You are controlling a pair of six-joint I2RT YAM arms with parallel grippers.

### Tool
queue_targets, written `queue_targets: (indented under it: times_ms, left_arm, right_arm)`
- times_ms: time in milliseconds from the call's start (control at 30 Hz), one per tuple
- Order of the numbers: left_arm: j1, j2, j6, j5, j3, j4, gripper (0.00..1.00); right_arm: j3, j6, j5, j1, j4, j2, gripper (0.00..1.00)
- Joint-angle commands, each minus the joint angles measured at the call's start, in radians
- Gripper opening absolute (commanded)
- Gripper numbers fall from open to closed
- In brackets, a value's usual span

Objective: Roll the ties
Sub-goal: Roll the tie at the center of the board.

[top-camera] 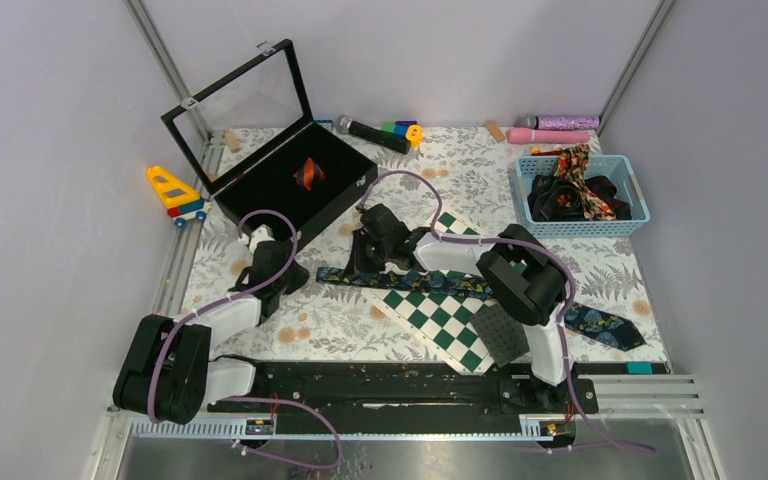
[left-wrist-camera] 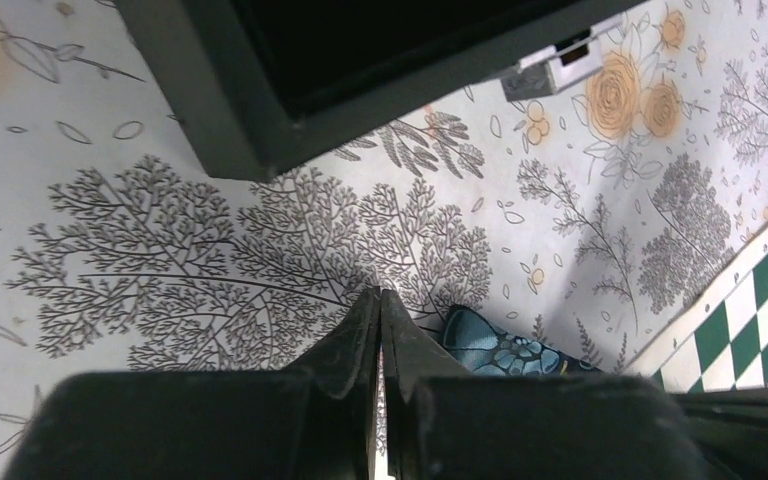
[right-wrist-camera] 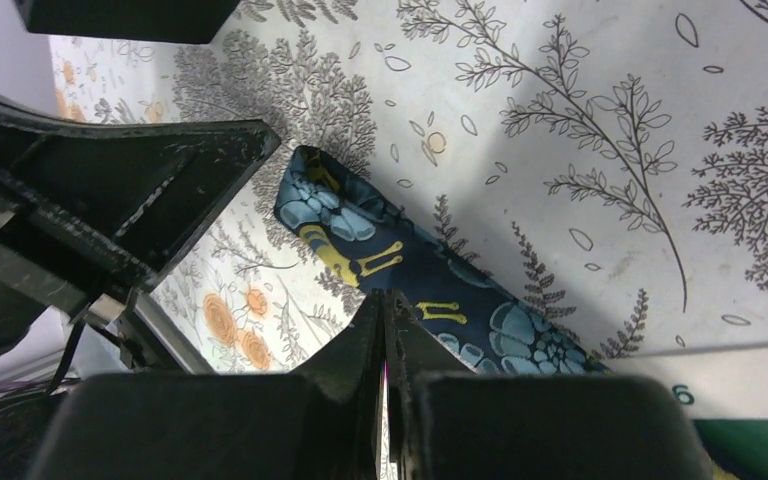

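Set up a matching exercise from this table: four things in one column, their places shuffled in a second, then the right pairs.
Things
1. red-and-black striped tie
2. navy floral tie
3. yellow toy truck
4. blue basket

Places
A. stretched flat across the chequered board
B. rolled up inside the open black case
C. far right of the table, holding a heap of fabric
D. left of the case, at the table's left edge

Pairs: 1-B, 2-A, 3-D, 4-C
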Motion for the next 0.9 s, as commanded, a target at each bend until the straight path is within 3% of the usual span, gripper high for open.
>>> queue_targets:
  times_ms: [0, 867]
  left_arm:
    - [0.006, 0.021, 0.001, 0.068, 0.004, 0.101, 0.00]
    - [0.006, 0.093, -0.045, 0.166, 0.016, 0.115, 0.00]
  right_arm:
    - [0.051, -0.002, -0.007, 0.005, -0.044, 0.046, 0.00]
    - [0.048, 0.004, 0.008, 0.006, -0.046, 0.077, 0.00]
